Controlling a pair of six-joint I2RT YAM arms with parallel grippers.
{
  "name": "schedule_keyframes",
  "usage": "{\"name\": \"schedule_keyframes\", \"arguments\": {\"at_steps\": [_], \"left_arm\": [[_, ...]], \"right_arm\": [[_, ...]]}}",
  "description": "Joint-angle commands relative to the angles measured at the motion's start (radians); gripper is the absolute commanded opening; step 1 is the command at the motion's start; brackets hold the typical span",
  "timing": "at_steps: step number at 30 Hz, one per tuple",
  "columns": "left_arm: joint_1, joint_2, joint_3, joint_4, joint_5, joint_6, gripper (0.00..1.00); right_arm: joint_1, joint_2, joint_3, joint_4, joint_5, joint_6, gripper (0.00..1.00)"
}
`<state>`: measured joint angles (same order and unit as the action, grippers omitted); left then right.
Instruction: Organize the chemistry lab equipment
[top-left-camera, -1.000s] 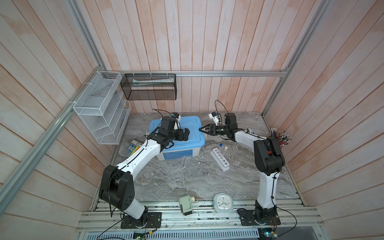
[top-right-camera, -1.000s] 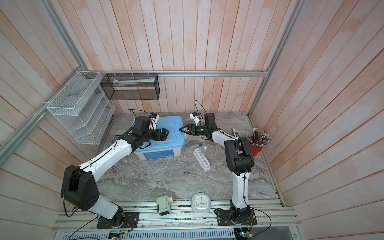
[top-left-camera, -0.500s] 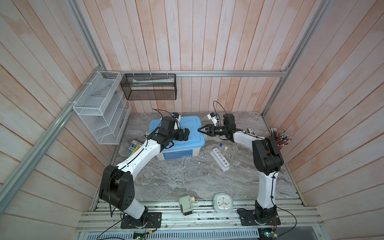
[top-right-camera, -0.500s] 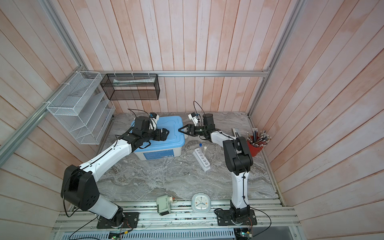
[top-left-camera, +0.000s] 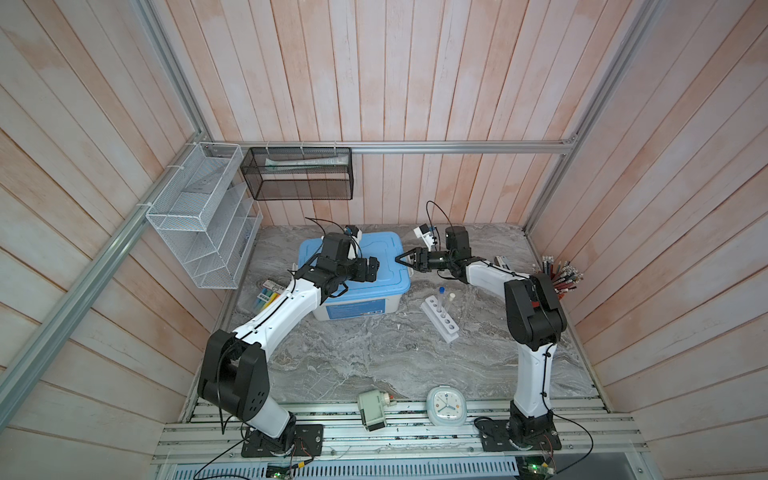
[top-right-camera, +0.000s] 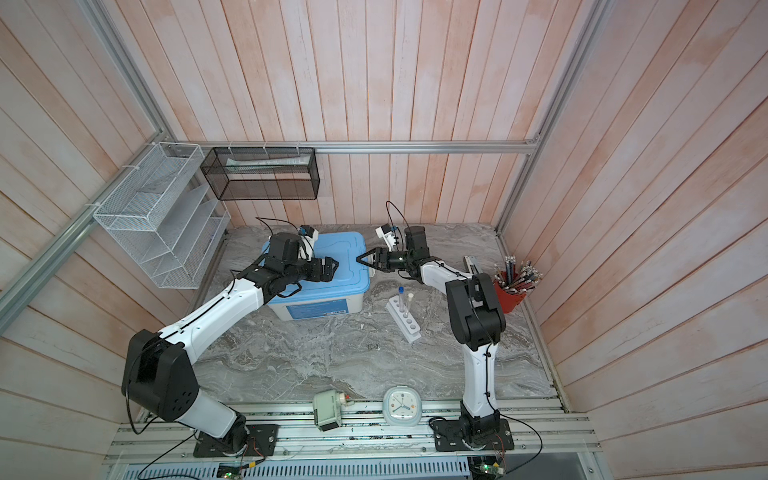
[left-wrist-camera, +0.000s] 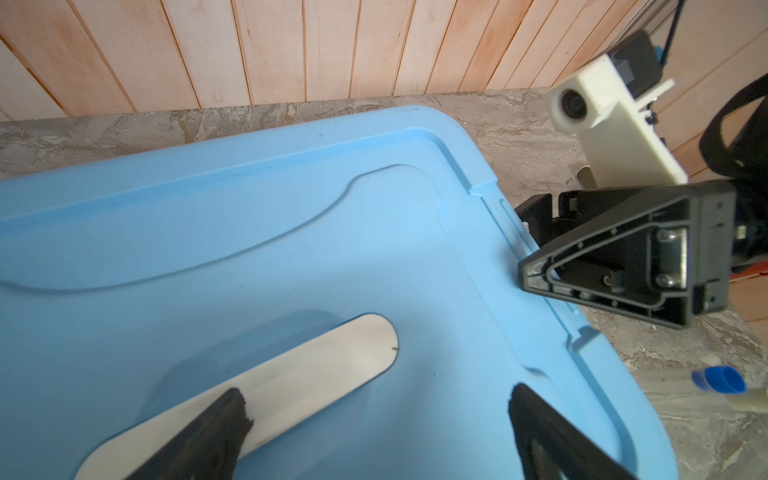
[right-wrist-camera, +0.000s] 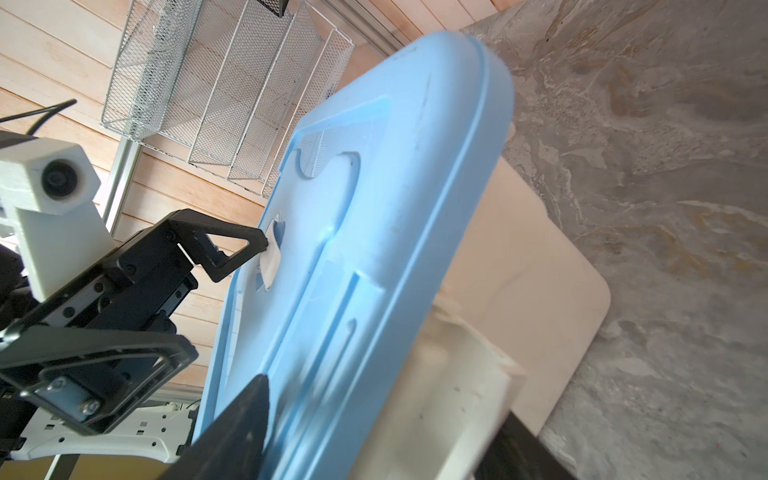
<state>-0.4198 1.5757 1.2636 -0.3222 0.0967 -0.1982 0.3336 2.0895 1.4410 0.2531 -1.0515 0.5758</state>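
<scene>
Pale blue lid (top-left-camera: 384, 247), grey marbled table (top-left-camera: 353, 357)

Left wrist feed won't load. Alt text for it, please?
A pale blue box lid fills the view, the left gripper open over it near a white oval patch. The right gripper straddles the lid's edge; a blue-capped tube shows beyond the lid.

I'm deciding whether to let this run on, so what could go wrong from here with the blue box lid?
1. The right jaws straddle the edge of the blue lid while the open left jaws sit at its white handle; lifting one side could tip the lid into them.
2. The white rack with its blue-capped tube and white-capped tube stands close beside the box, near the right arm; a swinging lid or arm might topple it.
</scene>
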Motion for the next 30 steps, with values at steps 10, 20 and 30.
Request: {"name": "schedule_keyframes", "arguments": {"at_steps": [10,20,30], "left_arm": [[-0.004,-0.005,-0.044,-0.044,0.0,0.007,1.0],[-0.004,-0.012,-0.063,-0.028,0.009,0.0,1.0],[-0.004,-0.012,-0.086,-0.003,0.015,0.0,1.0]], "right_arm": [[0.018,-0.063,0.025,-0.151,0.127,-0.093,0.62],[0.041,-0.085,0.068,-0.296,0.244,-0.175,0.57],[0.058,-0.075,0.126,-0.405,0.337,-0.218,0.56]]}}
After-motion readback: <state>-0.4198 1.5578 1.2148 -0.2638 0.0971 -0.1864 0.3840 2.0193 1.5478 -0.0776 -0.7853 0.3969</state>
